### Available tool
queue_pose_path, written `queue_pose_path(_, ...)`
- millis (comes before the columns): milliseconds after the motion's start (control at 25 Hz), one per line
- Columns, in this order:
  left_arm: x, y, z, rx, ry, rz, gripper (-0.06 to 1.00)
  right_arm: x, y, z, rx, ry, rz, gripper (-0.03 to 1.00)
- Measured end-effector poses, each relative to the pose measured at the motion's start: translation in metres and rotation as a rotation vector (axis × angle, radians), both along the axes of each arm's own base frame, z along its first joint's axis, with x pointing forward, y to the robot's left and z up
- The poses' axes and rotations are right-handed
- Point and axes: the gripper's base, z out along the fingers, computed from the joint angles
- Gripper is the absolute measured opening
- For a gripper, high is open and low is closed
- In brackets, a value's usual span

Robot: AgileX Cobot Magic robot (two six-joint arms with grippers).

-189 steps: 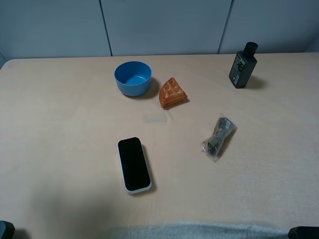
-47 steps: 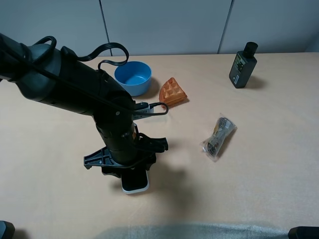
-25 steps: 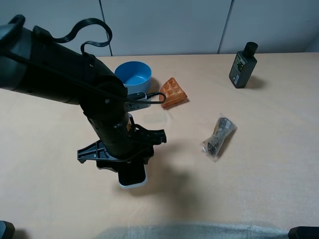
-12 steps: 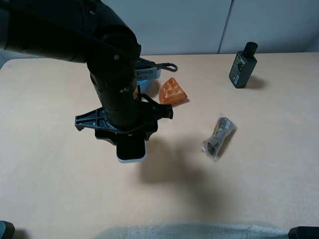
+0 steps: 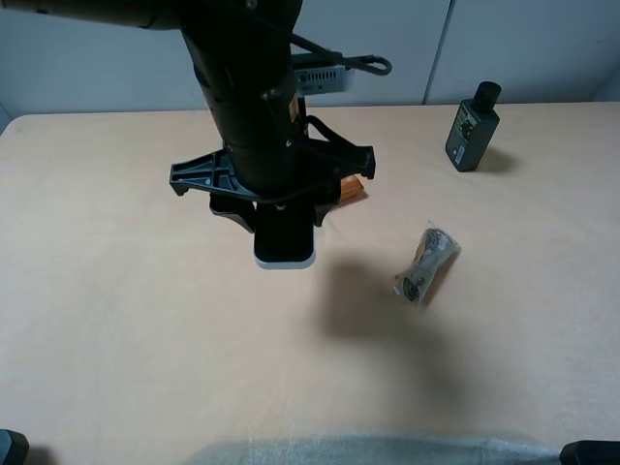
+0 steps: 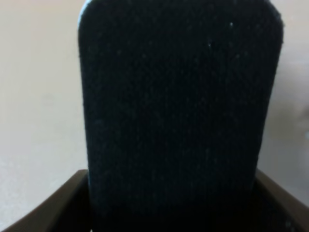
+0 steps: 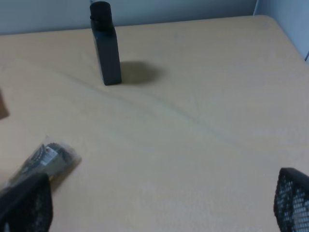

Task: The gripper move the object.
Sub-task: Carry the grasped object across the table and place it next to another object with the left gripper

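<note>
The pale table (image 5: 116, 320) is taking up most of the exterior view. Above it the bulky black left arm (image 5: 247, 68) is reaching down over the middle. The left gripper (image 5: 284, 215) is clamping the object (image 5: 285, 254) by its long sides, with the slab hanging lengthwise below the claw and its white rim pointing down. In the left wrist view the object's dark face (image 6: 178, 111) is filling nearly the whole picture, and dark finger parts are showing only at the lower corners. The fingers are therefore judged to be closed onto it, though the contact itself is hidden.

A soft shadow (image 5: 373, 300) is lying on the table apart from the slab, so the object is probably being carried clear of the surface. The pickup looks done, and the carry appears to be under way. What is left is choosing a spot, lowering the slab, and letting go. The pictures are not showing where it is meant to go.

The right gripper (image 7: 158, 208) is sitting spread wide near the table's edge, holding nothing and taking no part. The clear bag of cables (image 5: 426, 263) is lying near the shadow. The dark bottle-shaped device (image 5: 472, 128) is standing upright well apart at the far right. An orange piece (image 5: 351, 189) is peeking out from behind the claw.
</note>
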Motion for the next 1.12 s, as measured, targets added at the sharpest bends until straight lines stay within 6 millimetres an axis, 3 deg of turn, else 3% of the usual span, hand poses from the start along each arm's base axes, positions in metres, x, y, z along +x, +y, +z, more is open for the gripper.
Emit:
queue_pose_path(400,0.01,-0.008,0.023,0.003,-0.058,-0.041,0.61,0.0,0.0,0.0,0.0,0.0,0.0,0.69)
queue_pose_path(800,0.041,-0.051,0.033,0.044,-0.084,-0.184,0.61,0.0,0.0,0.0,0.0,0.0,0.0,0.69)
queue_pose_path(1120,0.05,-0.08,0.027,0.054,-0.081,-0.268,0.61,0.0,0.0,0.0,0.0,0.0,0.0,0.69)
